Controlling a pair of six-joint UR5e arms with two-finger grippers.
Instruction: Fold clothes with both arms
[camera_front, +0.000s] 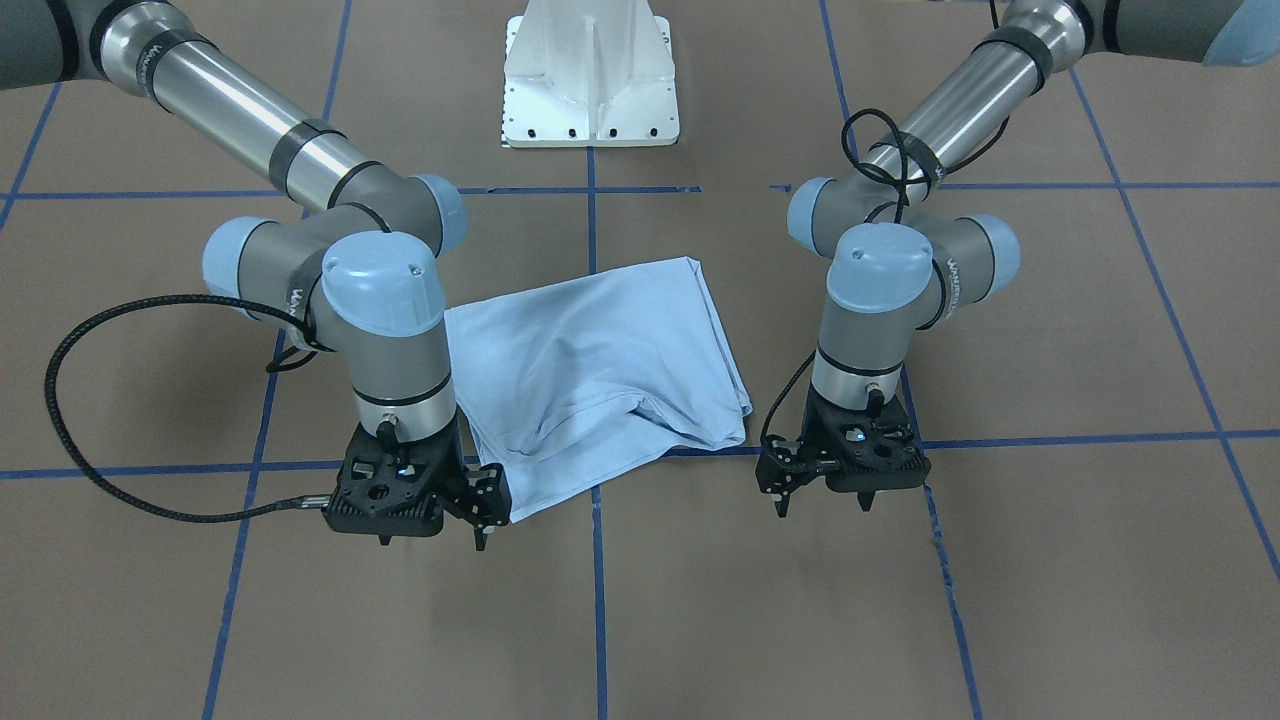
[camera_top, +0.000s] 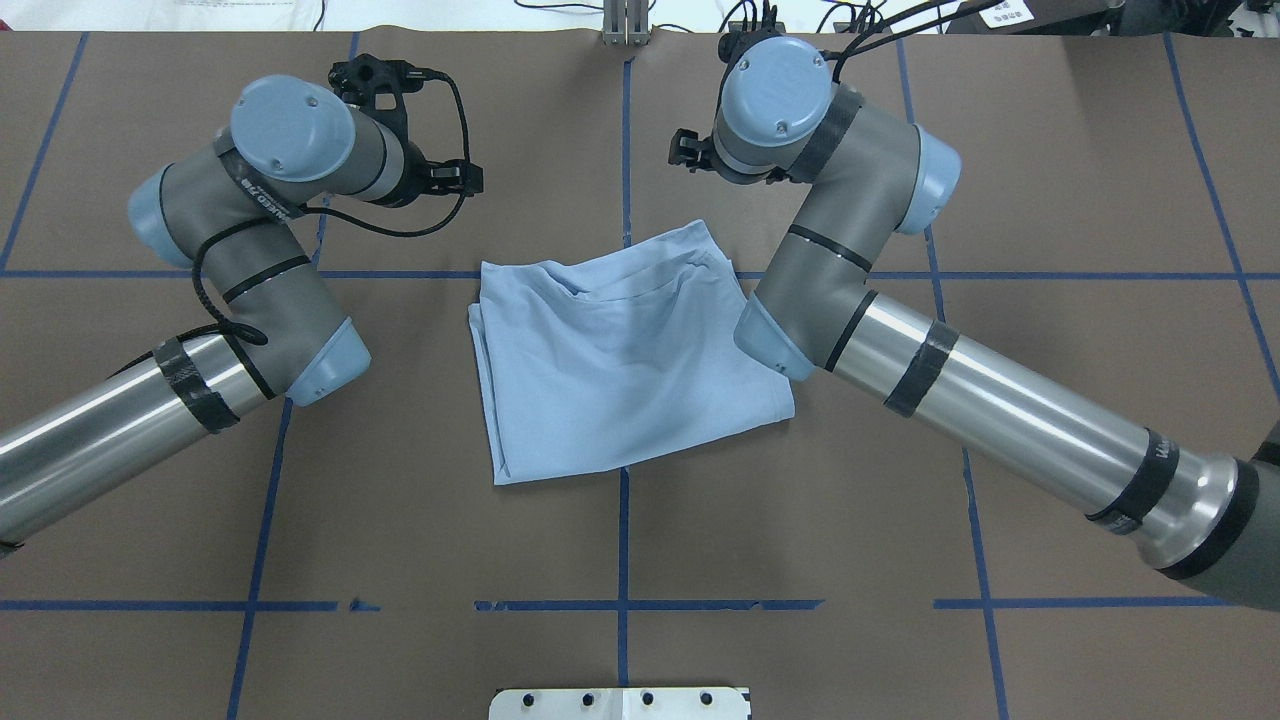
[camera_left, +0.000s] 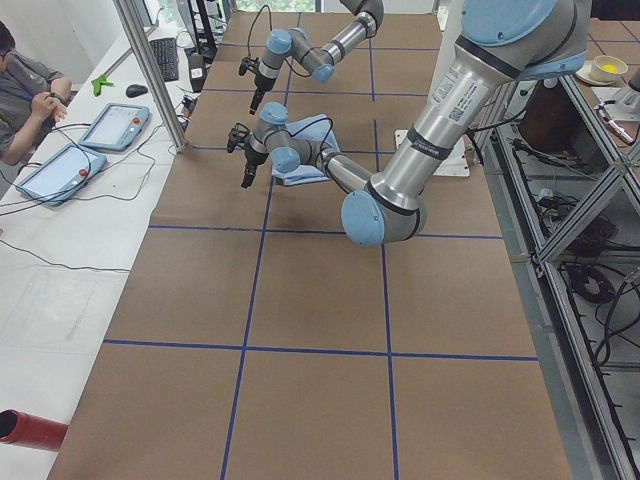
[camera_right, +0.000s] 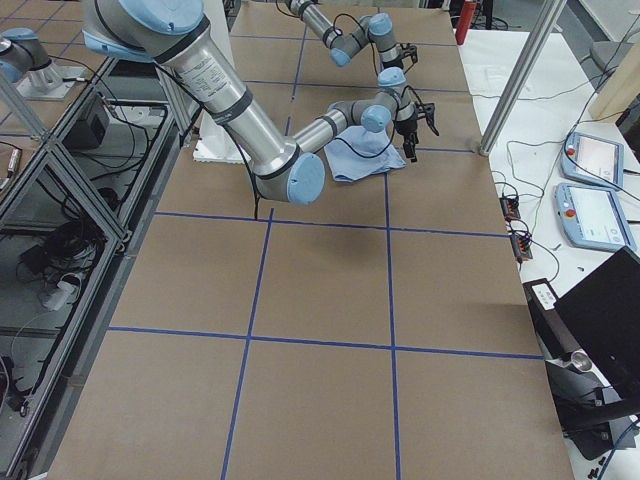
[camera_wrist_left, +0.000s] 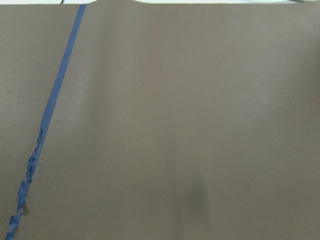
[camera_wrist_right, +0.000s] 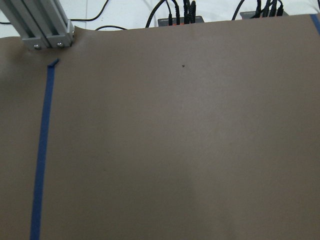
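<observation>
Exterior front-facing: left claw (camera_front: 824, 508) and right claw (camera_front: 433, 540) both spread, empty, flanking the folded T-shirt (camera_front: 600, 370)

T-shirt (camera_front: 590, 360): light blue, folded roughly square, creased, flat before pedestal (camera_front: 590, 90). Left gripper (camera_front: 824, 505), right gripper (camera_front: 433, 540): black, jaws apart, empty, pointing down, farther from pedestal.

The front-facing camera looks steeply down from across the table (camera_front: 1050, 600) with the white pedestal base (camera_front: 590, 90) at its top edge, while the overhead camera looks the opposite way from behind the robot, that base at its bottom edge; both centre the light blue T-shirt (camera_front: 600, 370). The two side cameras stand high at the table's ends, farther back, looking along its length. Each wrist camera looks closely down on the brown table and blue tape (camera_wrist_left: 52, 100).
</observation>
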